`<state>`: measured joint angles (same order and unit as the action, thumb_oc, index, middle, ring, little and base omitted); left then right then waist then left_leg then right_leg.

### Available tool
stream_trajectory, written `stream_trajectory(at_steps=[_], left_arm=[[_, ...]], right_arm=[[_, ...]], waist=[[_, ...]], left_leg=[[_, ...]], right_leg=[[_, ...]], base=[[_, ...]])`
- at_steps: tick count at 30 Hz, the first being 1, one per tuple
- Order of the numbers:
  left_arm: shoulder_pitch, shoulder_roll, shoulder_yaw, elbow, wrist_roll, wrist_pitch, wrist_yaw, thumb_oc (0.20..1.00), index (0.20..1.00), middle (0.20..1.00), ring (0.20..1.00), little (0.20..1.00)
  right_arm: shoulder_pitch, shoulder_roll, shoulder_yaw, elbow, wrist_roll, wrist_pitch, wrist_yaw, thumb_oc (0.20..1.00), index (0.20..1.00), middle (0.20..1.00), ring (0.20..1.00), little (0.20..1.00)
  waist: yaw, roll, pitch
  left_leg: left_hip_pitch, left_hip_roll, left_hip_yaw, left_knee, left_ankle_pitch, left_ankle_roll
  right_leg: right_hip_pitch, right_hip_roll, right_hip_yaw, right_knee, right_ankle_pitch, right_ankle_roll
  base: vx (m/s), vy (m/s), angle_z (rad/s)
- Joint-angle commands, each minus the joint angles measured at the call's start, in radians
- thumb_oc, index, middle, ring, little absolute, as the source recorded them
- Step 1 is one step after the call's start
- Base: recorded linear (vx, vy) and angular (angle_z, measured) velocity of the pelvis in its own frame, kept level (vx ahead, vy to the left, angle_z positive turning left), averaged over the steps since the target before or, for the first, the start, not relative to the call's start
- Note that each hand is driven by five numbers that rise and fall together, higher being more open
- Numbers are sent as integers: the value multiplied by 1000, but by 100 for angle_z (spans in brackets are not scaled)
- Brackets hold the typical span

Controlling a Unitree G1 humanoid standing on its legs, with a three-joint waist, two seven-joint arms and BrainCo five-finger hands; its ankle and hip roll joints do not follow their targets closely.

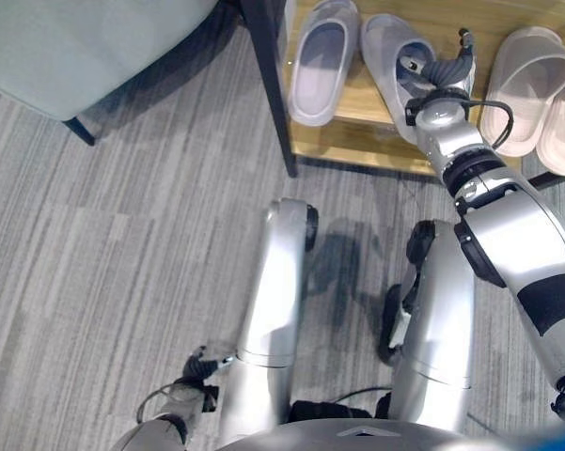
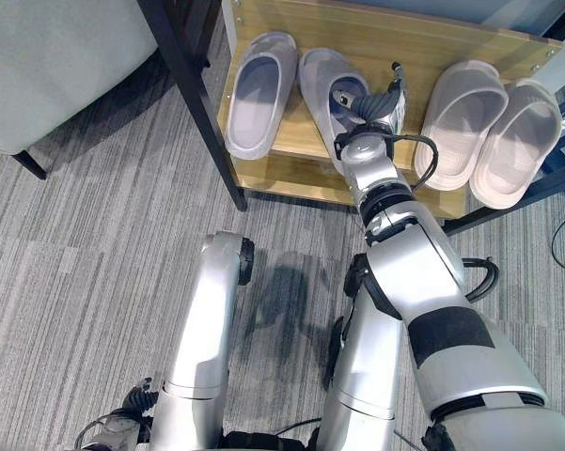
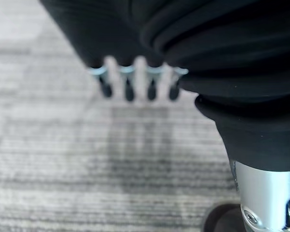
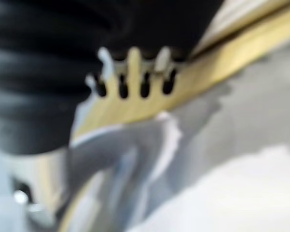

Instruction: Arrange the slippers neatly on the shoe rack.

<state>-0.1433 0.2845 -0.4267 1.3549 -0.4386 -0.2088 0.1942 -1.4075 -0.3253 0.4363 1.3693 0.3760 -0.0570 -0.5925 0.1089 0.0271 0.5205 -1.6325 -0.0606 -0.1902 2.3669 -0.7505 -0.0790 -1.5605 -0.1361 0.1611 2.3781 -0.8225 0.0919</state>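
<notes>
Shoe rack point(image 2: 291, 174): you had it on the floor point(image 2: 85, 254) ahead, right of the chair point(image 2: 56, 66).
Left pair: you saw 2 slippers point(image 2: 258, 94) side by side on the rack's left half.
Right pair: 2 more slippers point(image 2: 494, 127) lay touching on its right half.
Right hand point(image 2: 381, 103): over the left pair's right slipper point(image 2: 327, 94).
Left hand point(image 1: 196, 368): low over the floor, well apart from the rack.

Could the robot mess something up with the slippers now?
Maybe. The right hand is at the second grey slipper, which lies crooked, its heel sticking past the front edge of the wooden shelf. A clumsy push might tip it onto the floor. It could also bump the other grey slipper lying close beside it, or the arm could brush the pale pair on the other side. The left hand hangs low over the carpet.
</notes>
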Motion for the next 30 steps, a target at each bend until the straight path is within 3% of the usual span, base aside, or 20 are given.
stream_trajectory(at_steps=[1, 12, 13, 20, 23, 30], left_arm=[[59, 13, -80, -69, 34, -12, -3, 1000, 1000, 1000, 1000, 1000], [83, 17, -53, -67, 83, -2, -3, 1000, 1000, 1000, 1000, 1000], [84, 15, -29, -69, 65, 2, -3, 1000, 1000, 1000, 1000, 1000], [76, 21, -9, -72, 88, 7, 11, 1000, 1000, 1000, 1000, 1000], [74, 13, 9, -74, 99, 12, 15, 1000, 1000, 1000, 1000, 1000], [81, 8, 37, -74, 142, 19, 26, 1000, 1000, 1000, 1000, 1000]], right_arm=[[10, -77, 20, -156, 36, -84, -1, 1000, 1000, 1000, 1000, 1000], [155, -94, -44, -448, 49, -131, 22, 1000, 1000, 1000, 1000, 1000], [198, -73, -50, -536, 30, -130, 24, 1000, 1000, 1000, 1000, 1000], [290, -42, -65, -680, 15, -142, 45, 1000, 1000, 1000, 1000, 1000], [423, -30, -85, -838, 8, -150, 54, 1000, 1000, 1000, 1000, 1000], [605, -35, -121, -1008, -88, -132, 64, 1000, 1000, 1000, 1000, 1000]], waist=[[49, 36, -1], [24, 20, -1], [19, 15, -1], [13, 4, -1], [1, -8, -1], [-10, -9, -1]], left_leg=[[62, -1, 60, 6, -106, 121], [62, 5, 61, 6, -99, 117], [62, 5, 60, 3, -94, 116], [62, 5, 60, 11, -94, 116], [62, 7, 62, 7, -93, 115], [62, 10, 64, 9, -92, 117]], right_leg=[[63, 43, 132, -32, 196, -95], [55, 50, 136, -26, 201, -93], [55, 53, 137, -25, 204, -92], [49, 56, 137, -15, 204, -95], [49, 57, 139, -15, 204, -97], [49, 56, 136, -12, 206, -96]], base=[[4, -1, -6], [-2, -6, -3], [1, -5, -3], [0, -23, -3], [0, -10, 0], [0, 0, 0]])
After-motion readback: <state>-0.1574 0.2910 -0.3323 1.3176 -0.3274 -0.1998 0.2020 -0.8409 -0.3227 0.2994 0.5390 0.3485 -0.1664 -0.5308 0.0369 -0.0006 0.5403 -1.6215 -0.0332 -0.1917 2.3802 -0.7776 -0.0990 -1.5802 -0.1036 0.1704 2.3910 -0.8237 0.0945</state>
